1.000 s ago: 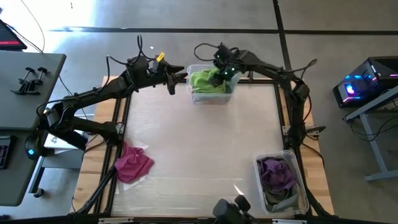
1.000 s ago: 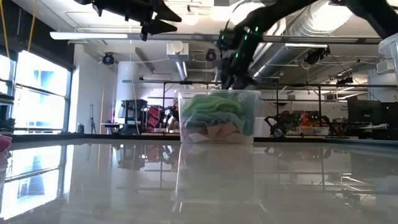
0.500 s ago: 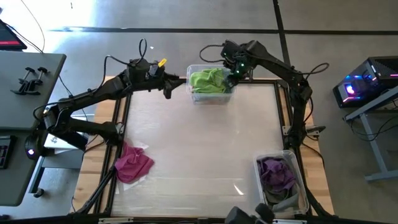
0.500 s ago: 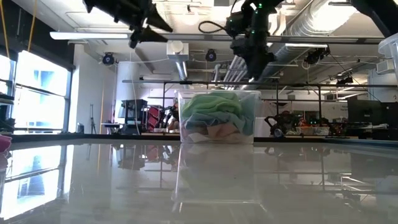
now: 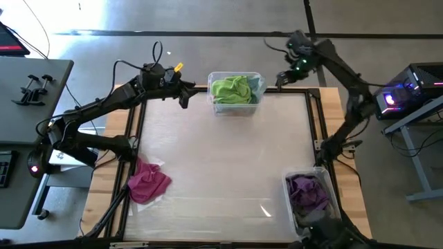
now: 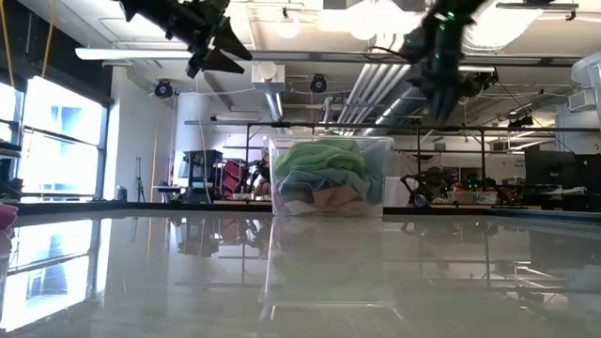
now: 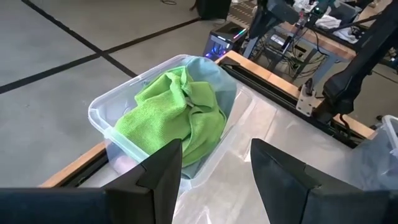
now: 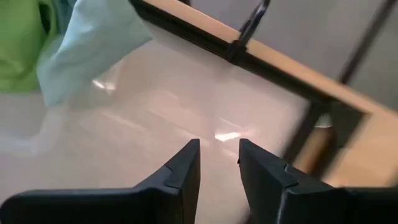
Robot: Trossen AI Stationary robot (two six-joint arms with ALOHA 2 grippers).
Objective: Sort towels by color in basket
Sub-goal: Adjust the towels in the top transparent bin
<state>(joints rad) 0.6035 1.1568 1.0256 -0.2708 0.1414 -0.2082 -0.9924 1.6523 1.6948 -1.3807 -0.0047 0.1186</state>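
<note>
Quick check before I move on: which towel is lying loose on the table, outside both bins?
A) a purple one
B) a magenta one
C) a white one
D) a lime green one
B: in the high view the magenta towel lies bare on the table near the left edge, while the lime green towel sits in the far bin and the purple towel in the near right bin.

Two dark, slender jointed arms are seen, with thin black cables looped along their links. A yellow tag is carried near the left hand [image 5: 185, 97], and small green lights glow near the right hand [image 5: 281, 79]. Each hand is formed of two matte black, angular fingers [image 7: 163, 169].
</note>
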